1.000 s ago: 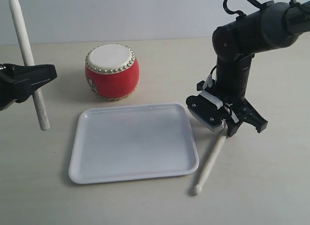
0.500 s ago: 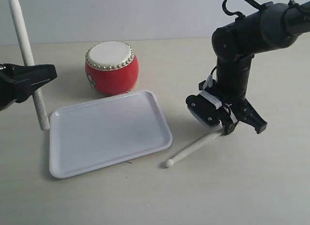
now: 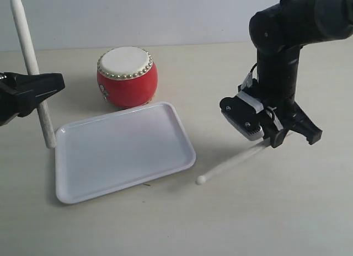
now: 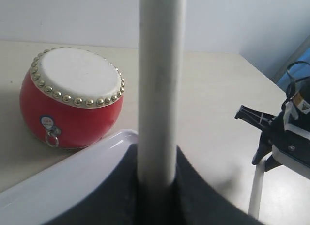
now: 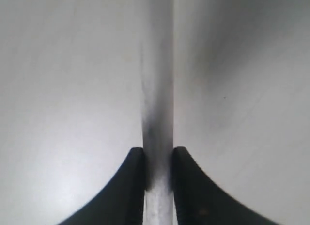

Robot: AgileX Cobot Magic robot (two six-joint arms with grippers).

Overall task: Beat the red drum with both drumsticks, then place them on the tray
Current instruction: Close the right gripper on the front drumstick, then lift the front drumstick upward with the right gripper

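The red drum point(image 3: 127, 76) with its cream, gold-studded top stands at the back, just behind the white tray point(image 3: 124, 151), which lies skewed on the table. My left gripper point(image 3: 47, 89) is shut on one drumstick point(image 3: 30, 60) and holds it nearly upright at the tray's left corner, its lower end close to the table. In the left wrist view that drumstick point(image 4: 160, 89) rises from the gripper point(image 4: 157, 181), with the drum point(image 4: 72, 99) beyond it. My right gripper point(image 3: 274, 139) is shut on the second drumstick point(image 3: 231, 163), whose bead tip point(image 3: 201, 180) is low, right of the tray. The right wrist view shows that stick point(image 5: 157, 89) in the gripper point(image 5: 158, 159).
The right arm point(image 3: 278, 57) stands tall at the right of the pale wooden table. A plain wall runs behind the table. The left wrist view catches the right gripper point(image 4: 286, 137) and its stick point(image 4: 256, 191) off to one side.
The tray slid left and turned skew a second ago, and the right stick swung round. Since then the right gripper has moved right and slightly up with its stick. The left arm is still.
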